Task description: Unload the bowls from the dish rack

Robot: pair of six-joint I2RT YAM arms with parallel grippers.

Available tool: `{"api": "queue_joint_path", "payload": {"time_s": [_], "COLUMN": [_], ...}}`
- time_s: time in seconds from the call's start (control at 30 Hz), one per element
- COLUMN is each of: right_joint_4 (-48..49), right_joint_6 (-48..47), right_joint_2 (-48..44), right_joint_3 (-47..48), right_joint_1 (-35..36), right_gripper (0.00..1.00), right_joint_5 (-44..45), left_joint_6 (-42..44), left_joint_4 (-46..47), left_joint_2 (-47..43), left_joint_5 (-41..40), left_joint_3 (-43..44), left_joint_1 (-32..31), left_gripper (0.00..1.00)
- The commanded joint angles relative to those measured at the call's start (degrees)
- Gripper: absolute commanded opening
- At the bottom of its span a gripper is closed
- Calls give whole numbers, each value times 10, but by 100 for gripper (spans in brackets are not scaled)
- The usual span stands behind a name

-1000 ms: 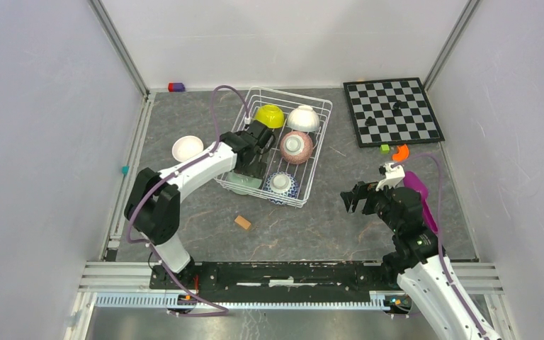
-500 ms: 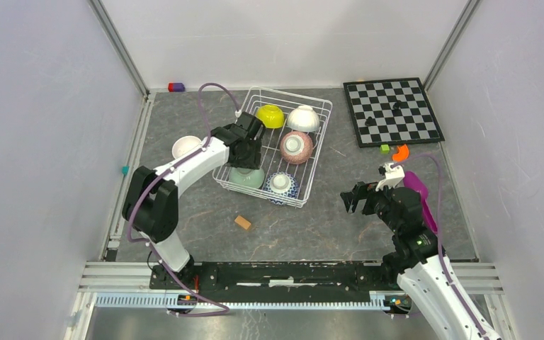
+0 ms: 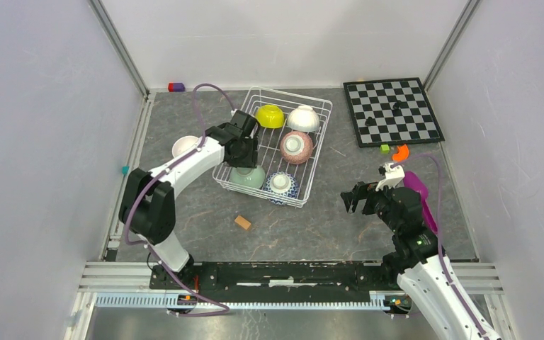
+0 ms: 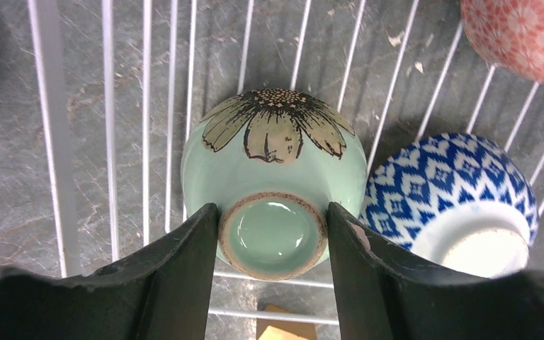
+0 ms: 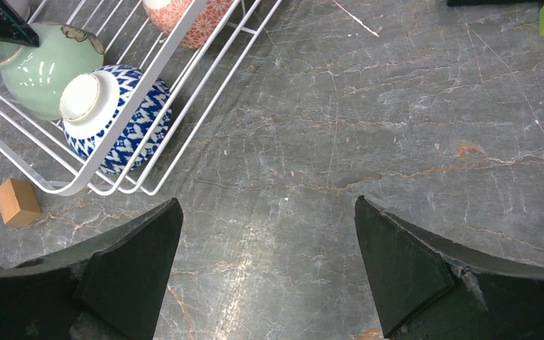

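**Bowls: five in the rack, one out on the surface**

Dish rack [image 3: 290, 94] stands on the grey surface [image 3: 312, 227] with five bowls in it, all foot up. The yellow-green bowl [image 3: 270, 115] and a white bowl [image 3: 303, 118] are at the far end. The pink bowl [image 3: 297, 146] is in the middle. The pale green bowl [image 4: 273, 163] and the blue-and-white bowl [image 4: 453, 184] sit side by side at the near end. A second white bowl [image 3: 186, 147] rests on the surface left of the rack, mouth up.

The left gripper [image 4: 273, 209] is over the rack's near-left part. Its jaws are parted to about the width of the pale green bowl's foot and frame that foot in the wrist view. Contact cannot be confirmed.

The right gripper [image 5: 268, 202] hangs over bare surface right of the rack, spread wide and holding nothing.
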Motion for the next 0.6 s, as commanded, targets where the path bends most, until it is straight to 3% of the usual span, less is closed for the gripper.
{"api": "queue_joint_path", "payload": {"time_s": [0.0,0.43,0.57], "right_joint_4": [14,23,37], "right_joint_6": [-7,6,13], "right_joint_2": [4,12,18], "right_joint_3": [2,5,4], "right_joint_1": [1,0,1], "right_gripper": [98,98,98], "right_joint_5": [6,-5,-23], "left_joint_6": [-31,-39,-48], "left_joint_4": [-6,22,41], "left_joint_2": [-60,-131,-130], "left_joint_5": [39,75,149], "left_joint_3": [0,-16,-17], "left_joint_1": [5,10,9], "left_gripper": [34,34,35]}}
